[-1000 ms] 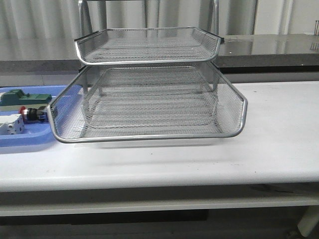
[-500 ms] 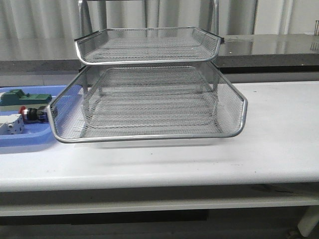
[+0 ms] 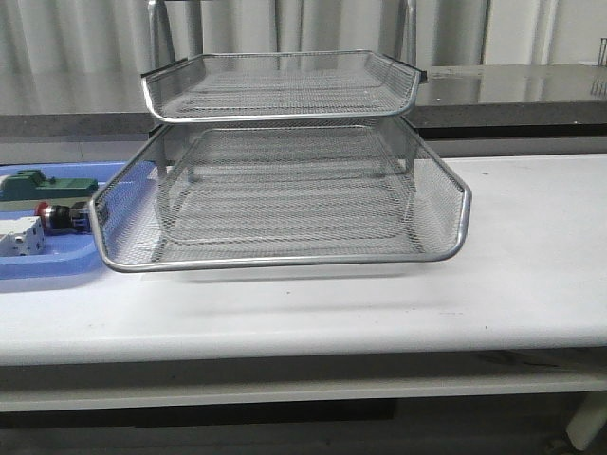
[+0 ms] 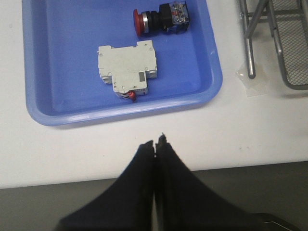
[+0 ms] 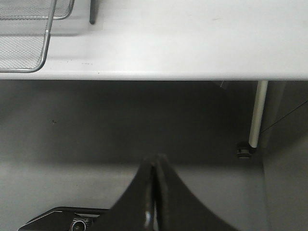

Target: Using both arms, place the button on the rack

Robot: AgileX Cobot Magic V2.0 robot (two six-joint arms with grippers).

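Red mushroom head is what I'm lining up on: the button (image 4: pixel 161 18) lies on its side in the blue plastic tray (image 4: pixel 57 72), long axis running crosswise to the way my left gripper (image 4: pixel 156 144) points, red cap to one side and black rear block to the other. My left jaws are pressed together, holding nothing, hanging over the table's front edge just short of the tray's near rim, so the button sits ahead of them across the tray. Between us lies the white circuit breaker (image 4: pixel 127 70), apart from the button; the front view also shows a green-and-grey block (image 3: pixel 33 185) further back. My right gripper (image 5: pixel 155 166) is closed too, empty, out beyond the table edge and well away, so the left arm is clearly nearer. Wire-mesh rack (image 3: pixel 285 190) stands beside the tray, its visible trays holding nothing.
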